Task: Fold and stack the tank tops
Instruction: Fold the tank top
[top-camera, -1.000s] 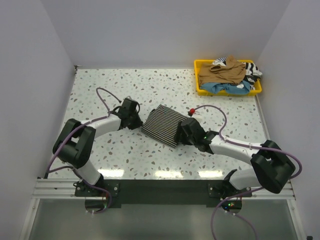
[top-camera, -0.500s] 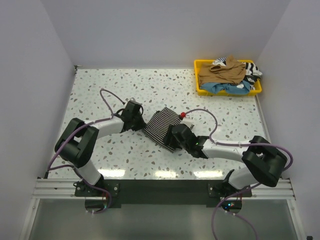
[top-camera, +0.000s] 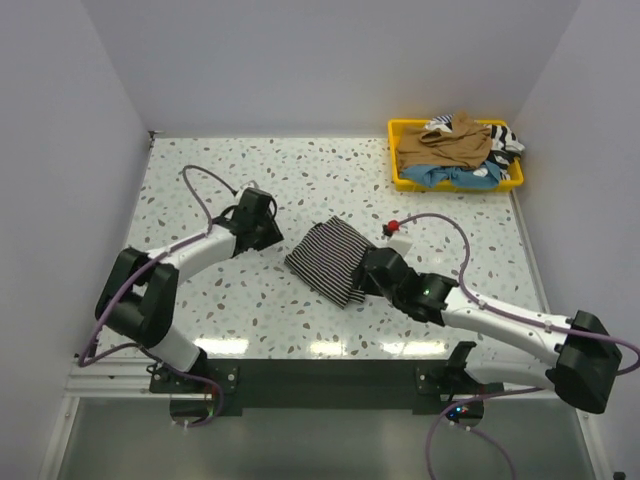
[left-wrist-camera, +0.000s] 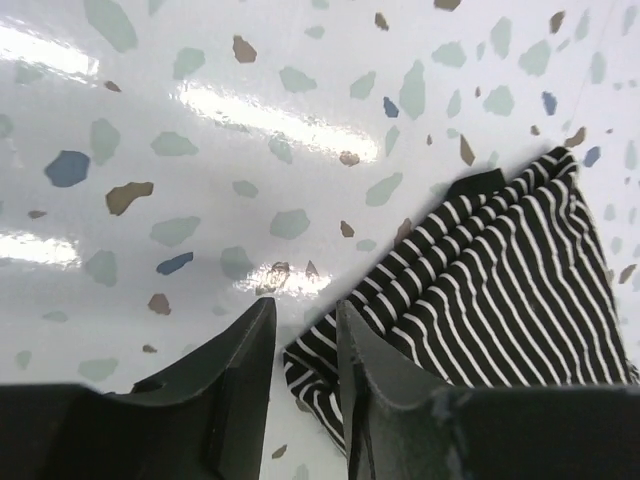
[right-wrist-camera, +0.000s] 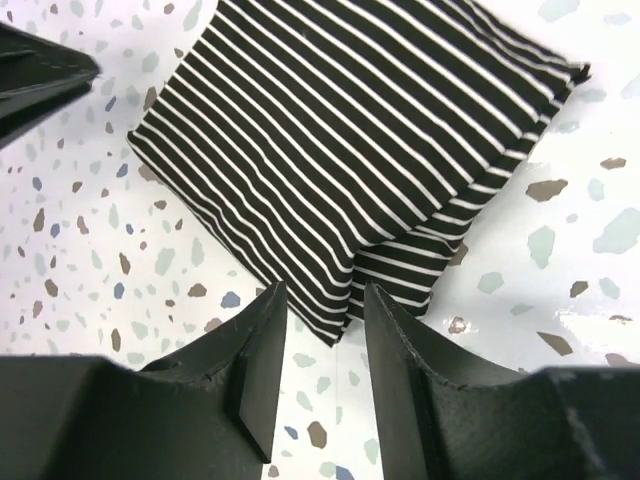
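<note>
Centrally, a folded black-and-white striped tank top (top-camera: 328, 258) lies on the speckled surface (top-camera: 200, 170), well apart from a yellow plastic tray (top-camera: 393, 160). Left hand (left-wrist-camera: 305, 315), narrowly parted, sits beside it; right hand (right-wrist-camera: 322, 295), half-open, straddles its corner.

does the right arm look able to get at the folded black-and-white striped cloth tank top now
Likely yes: the right hand, open, straddles a corner of the black-and-white striped cloth tank top; nothing blocks it.
</note>
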